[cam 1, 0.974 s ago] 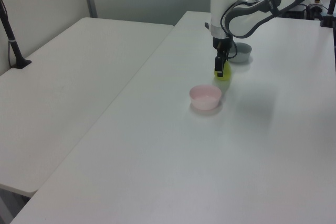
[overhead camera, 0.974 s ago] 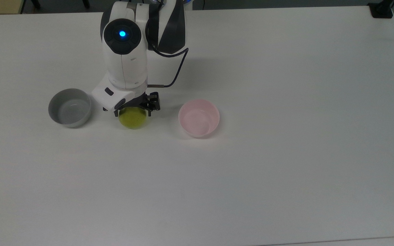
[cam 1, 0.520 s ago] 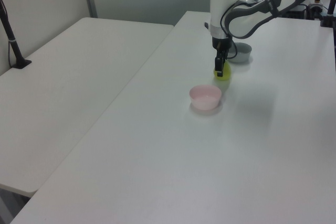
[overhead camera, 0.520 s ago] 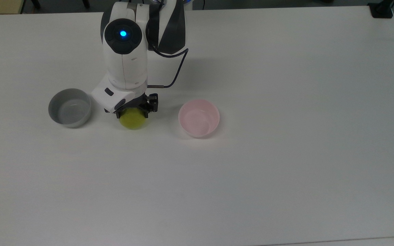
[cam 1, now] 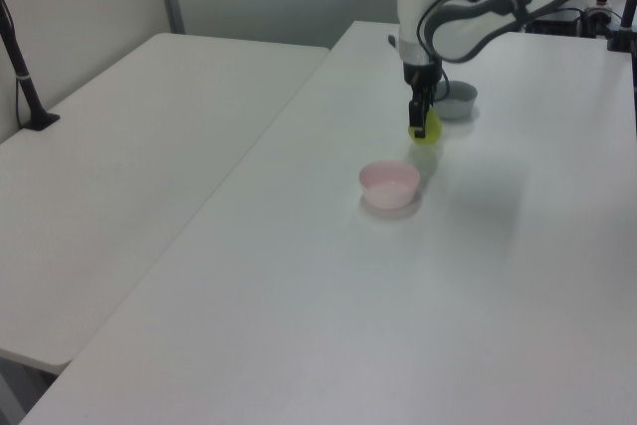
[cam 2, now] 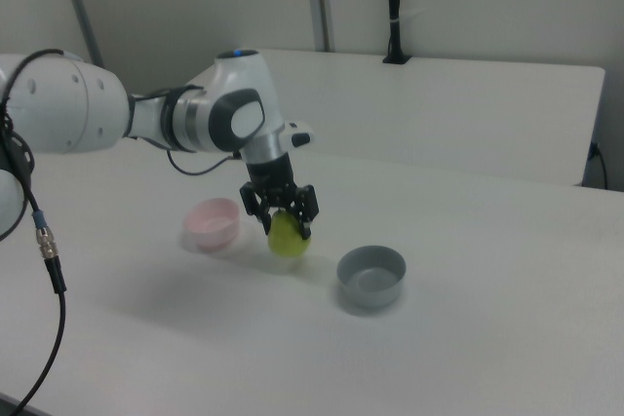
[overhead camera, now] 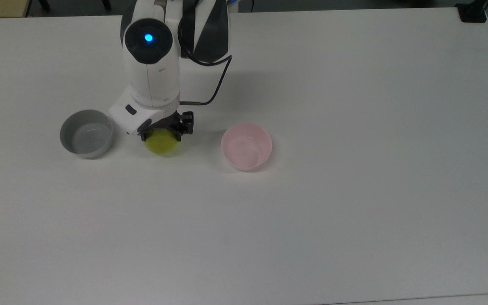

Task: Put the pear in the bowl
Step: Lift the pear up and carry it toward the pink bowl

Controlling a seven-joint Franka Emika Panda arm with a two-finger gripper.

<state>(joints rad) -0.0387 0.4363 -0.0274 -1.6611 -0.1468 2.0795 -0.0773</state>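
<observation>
A yellow-green pear hangs just above a white table, clamped between the two dark fingers of the robot arm's gripper, which points straight down. In the top view, the pear sits between two bowls: a pale pink bowl to the top view's right and a grey bowl to the top view's left, touching neither.

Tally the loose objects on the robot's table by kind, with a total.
Bowls: 2, the pink bowl and the grey bowl
Pears: 1, the pear, held in the gripper
Total: 3
</observation>
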